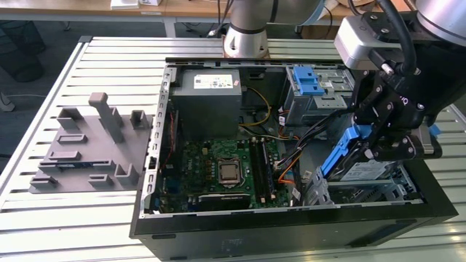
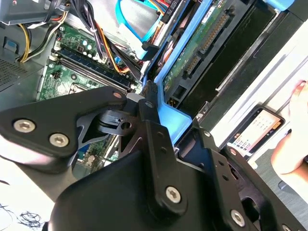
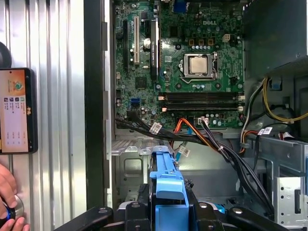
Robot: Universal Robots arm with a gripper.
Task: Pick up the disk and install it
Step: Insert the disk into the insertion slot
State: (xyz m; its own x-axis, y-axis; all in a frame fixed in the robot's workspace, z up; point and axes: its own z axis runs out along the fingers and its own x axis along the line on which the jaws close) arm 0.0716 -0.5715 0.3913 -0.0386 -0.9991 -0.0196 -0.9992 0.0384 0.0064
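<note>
- Counter of pale slatted metal carries an open computer case and, toward the exterior view's left, a grey fixture tray
- Desks stand behind it
- Gripper is clamped on the disk, holding it tilted on edge over the case's drive bay
- A hand rests beside a phone

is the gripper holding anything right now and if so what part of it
Yes. The gripper holds the disk, clamped on its blue carrier's upper end, tilted over the open computer case.
</note>
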